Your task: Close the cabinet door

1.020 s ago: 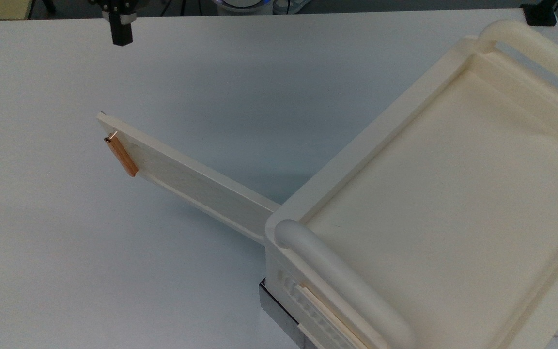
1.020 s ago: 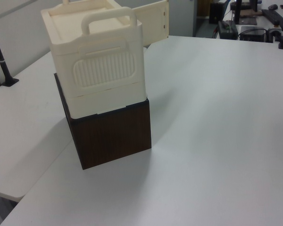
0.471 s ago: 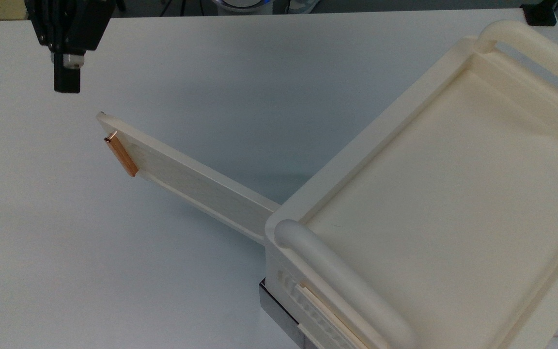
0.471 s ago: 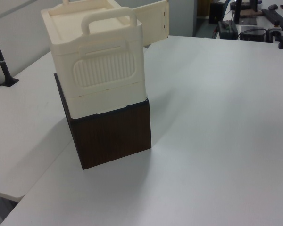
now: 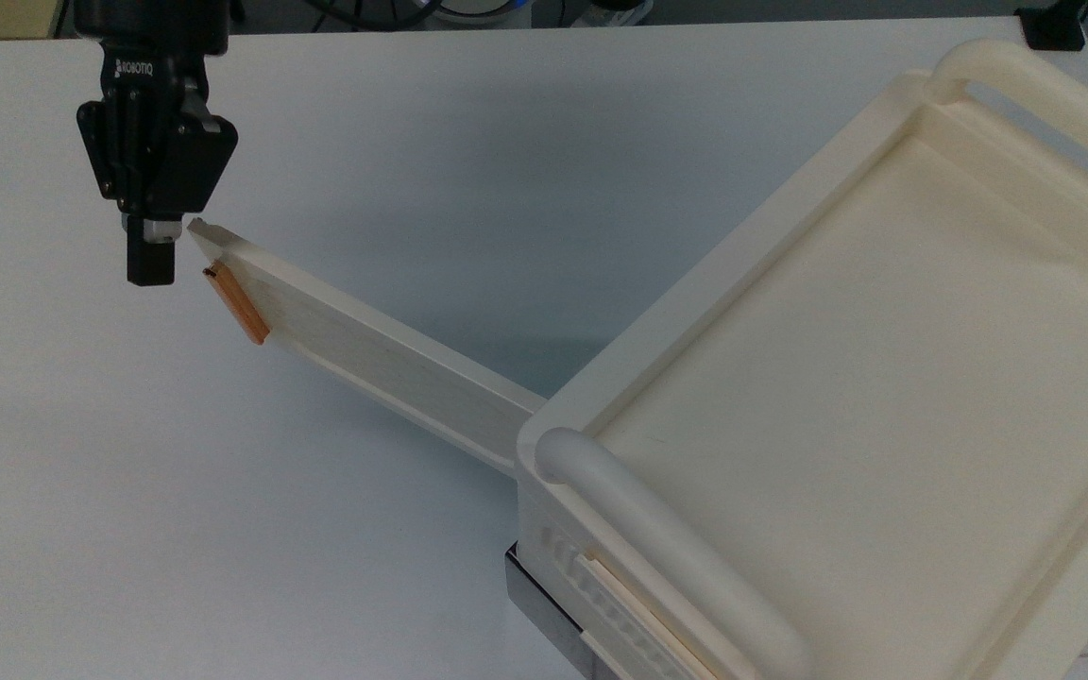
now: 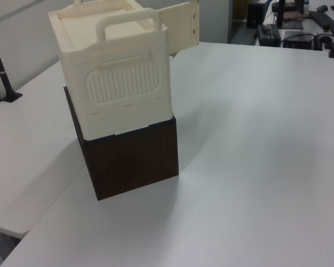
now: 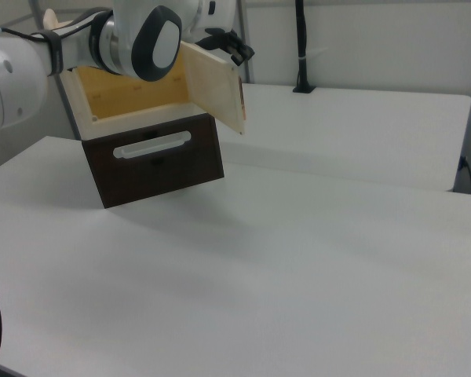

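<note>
The cabinet door [image 5: 374, 354] is a thin cream panel swung wide open from the cream cabinet [image 5: 846, 378], reaching toward the top view's left. Its copper-orange bar handle [image 5: 237, 304] sits near the free end. My black gripper [image 5: 149, 269] hangs just off that free end, on the top view's left of it, fingers together and holding nothing. In the right view the gripper [image 7: 242, 52] pokes out behind the door [image 7: 212, 86] at its top corner. In the left view the door [image 6: 181, 23] juts out behind the cabinet [image 6: 117, 72].
The cabinet stands on a dark brown wooden box [image 6: 133, 158] with a pale slot handle [image 7: 151, 145]. Its top is a tray with rounded tubular rails [image 5: 667, 548]. The white table [image 5: 223, 529] stretches around it. Black stands and cables [image 6: 300, 22] sit at the left view's far right edge.
The gripper has come down from the top view's upper edge and now sits beside the door's free end. The door has not moved.
</note>
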Action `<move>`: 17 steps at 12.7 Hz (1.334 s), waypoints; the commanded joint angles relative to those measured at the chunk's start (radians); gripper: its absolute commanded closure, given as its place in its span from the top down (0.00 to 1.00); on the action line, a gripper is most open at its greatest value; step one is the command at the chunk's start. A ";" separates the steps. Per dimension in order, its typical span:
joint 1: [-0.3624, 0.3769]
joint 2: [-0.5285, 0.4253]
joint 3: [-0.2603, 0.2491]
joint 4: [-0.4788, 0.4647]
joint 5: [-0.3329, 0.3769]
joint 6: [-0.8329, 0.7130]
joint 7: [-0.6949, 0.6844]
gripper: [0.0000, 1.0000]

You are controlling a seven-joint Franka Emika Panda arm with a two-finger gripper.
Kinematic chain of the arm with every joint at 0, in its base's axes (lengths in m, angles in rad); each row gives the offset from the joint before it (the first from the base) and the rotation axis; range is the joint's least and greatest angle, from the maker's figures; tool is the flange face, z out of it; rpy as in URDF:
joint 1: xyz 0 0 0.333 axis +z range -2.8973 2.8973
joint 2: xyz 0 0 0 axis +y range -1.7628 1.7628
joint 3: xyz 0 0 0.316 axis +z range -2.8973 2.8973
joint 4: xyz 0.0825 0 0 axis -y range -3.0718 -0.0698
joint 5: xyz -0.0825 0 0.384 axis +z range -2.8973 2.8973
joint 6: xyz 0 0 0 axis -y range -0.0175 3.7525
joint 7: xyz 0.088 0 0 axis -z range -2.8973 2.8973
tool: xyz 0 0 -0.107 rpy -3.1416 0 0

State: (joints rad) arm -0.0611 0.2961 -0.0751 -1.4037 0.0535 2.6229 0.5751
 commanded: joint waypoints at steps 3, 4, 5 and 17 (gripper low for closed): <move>-0.005 -0.006 0.066 -0.047 0.016 0.003 0.002 0.00; -0.005 -0.008 0.074 -0.063 0.016 0.000 0.002 0.00; -0.005 -0.008 0.087 -0.069 0.016 -0.001 0.002 0.00; -0.019 -0.084 0.282 -0.060 0.020 -0.386 0.005 0.00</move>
State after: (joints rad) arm -0.0651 0.2318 0.1497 -1.4361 0.0537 2.2547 0.5753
